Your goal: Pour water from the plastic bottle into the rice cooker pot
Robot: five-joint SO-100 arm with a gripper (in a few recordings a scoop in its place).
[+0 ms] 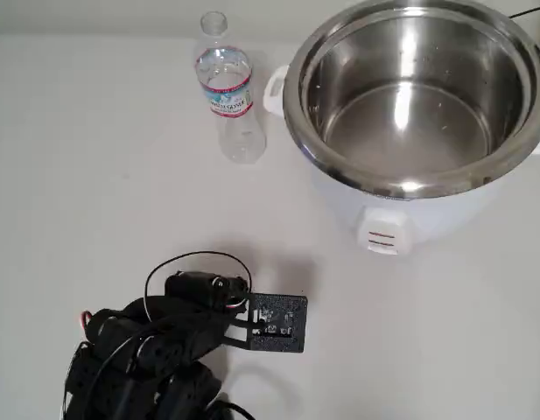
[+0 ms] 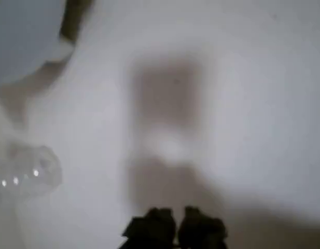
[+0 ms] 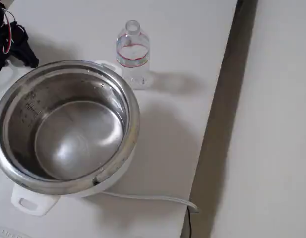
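So the tool (image 2: 172, 228) was parked low over the bare desk (image 1: 94, 175), fingers pressed together in the wrist view with nothing between them, and the arm (image 1: 156, 350) was folded up at the near edge in the overhead view, well apart from everything else.

The plastic bottle (image 1: 227, 87) stood upright with its cap off, just beside the rice cooker (image 1: 401, 201), near its white side handle but not touching as far as I could see. It looked mostly clear and empty, though I couldn't really judge the water level. Its label had a red band and some blue print, too small to read. The pot (image 1: 410, 114) sat in the cooker with the lid off, shiny inside; whether any water lay in it, I couldn't tell. That fits either a bottle waiting to be picked up or one already poured and set back.

The cooker's cord (image 3: 153, 198) trailed off toward the desk edge.
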